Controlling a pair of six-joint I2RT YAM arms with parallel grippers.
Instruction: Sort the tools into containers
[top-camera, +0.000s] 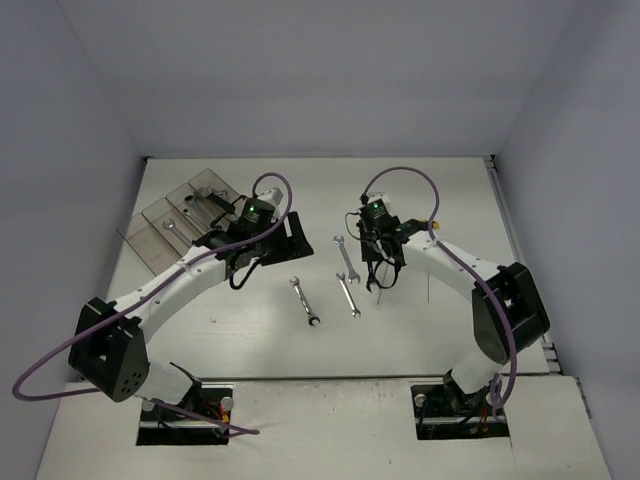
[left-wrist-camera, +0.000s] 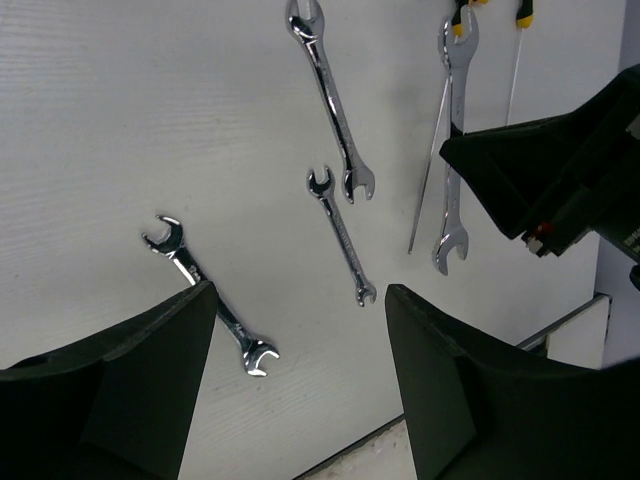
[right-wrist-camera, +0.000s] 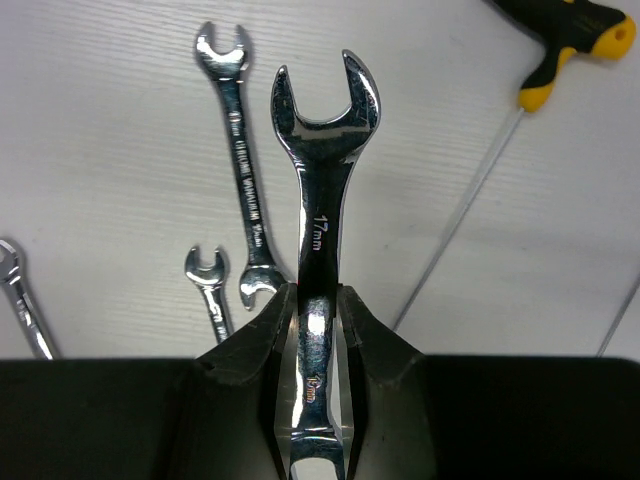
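Note:
The containers (top-camera: 160, 222), clear smoky bins in a row, sit at the far left; a small wrench (top-camera: 171, 228) lies in one. My right gripper (right-wrist-camera: 318, 295) is shut on a 17 mm wrench (right-wrist-camera: 322, 200) and holds it above the table, right of centre (top-camera: 376, 272). Three wrenches lie on the table: a long one (right-wrist-camera: 240, 160), a short one (right-wrist-camera: 210, 290) and one further left (top-camera: 305, 301). My left gripper (left-wrist-camera: 298, 300) is open and empty, hovering near the containers (top-camera: 250, 258). The held wrench also shows in the left wrist view (left-wrist-camera: 455, 150).
A T-handle hex key with a yellow and black grip (right-wrist-camera: 560, 50) and a thin shaft lies right of the held wrench. The table's front edge (left-wrist-camera: 440, 400) is far from my left gripper. Grey walls enclose the table.

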